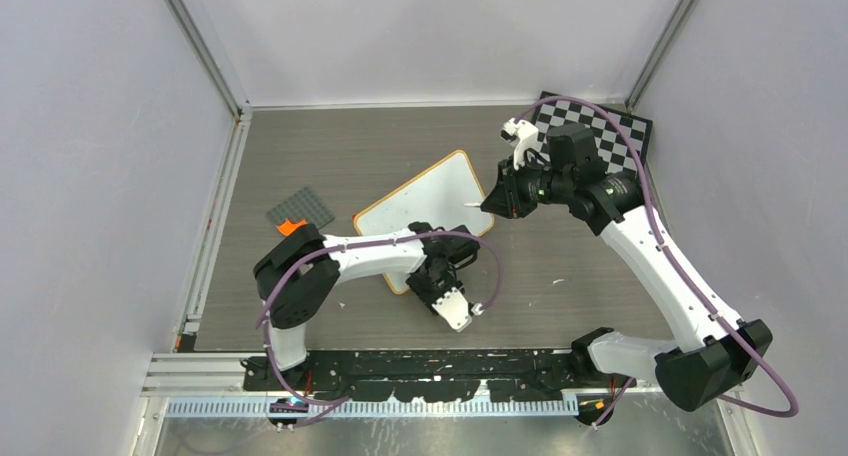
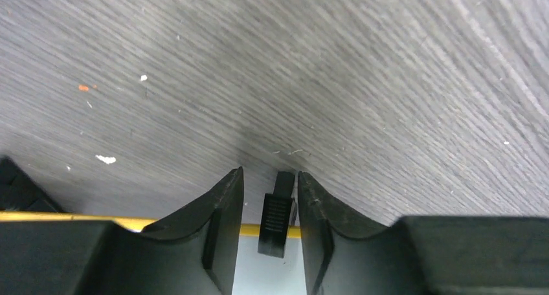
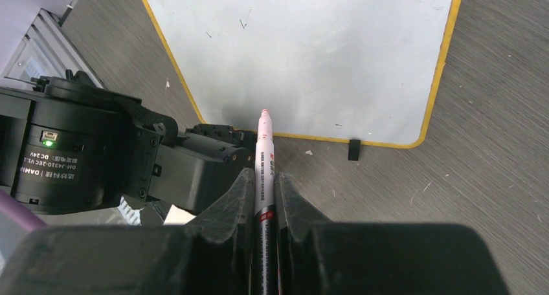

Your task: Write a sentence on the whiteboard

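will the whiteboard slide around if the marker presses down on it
Probably stiff: the whiteboard is a flat, rimmed panel lying level on the table. It looks thin, so likely light; a sideways push from the marker might slide it. Its small black foot may add some grip.

Soft, even light filled the scene. The table (image 1: 350, 146) carried only faint shadows; a darker patch lay just ahead of the left gripper (image 2: 268, 175). The whiteboard (image 3: 311, 55) shone pale and bluish. Print on the marker (image 3: 264, 172) read sharp; distant wood grain smeared.
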### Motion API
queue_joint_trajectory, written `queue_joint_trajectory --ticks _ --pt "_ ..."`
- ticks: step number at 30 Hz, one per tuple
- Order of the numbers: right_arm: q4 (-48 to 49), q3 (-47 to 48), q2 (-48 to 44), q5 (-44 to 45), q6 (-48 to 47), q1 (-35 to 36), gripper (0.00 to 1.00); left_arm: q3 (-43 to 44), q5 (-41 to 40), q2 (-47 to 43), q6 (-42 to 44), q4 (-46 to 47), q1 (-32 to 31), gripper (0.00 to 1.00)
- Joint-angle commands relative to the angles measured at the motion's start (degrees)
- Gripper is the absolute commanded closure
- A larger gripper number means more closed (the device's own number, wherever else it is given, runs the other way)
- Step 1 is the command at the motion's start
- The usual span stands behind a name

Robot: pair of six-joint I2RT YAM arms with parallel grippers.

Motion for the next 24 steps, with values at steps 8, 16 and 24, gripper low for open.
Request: queue_joint_trajectory --ticks 8,16,24 --pt "2.5 6.5 3.1 0.0 0.7 -0.2 1.00 6.6 6.1 -9.6 -9.5 -7.3 -2.7 0.31" --pt "3.7 13.6 7.6 -2.9 3.7 -4.7 1.00 23.1 22.6 -16.1 -36.4 -24.5 1.9 0.32" --pt "8.3 12.1 11.3 -6.3 6.7 -6.9 1.00 27.9 26.2 -21.7 -66.8 -8.5 33.5 0.33"
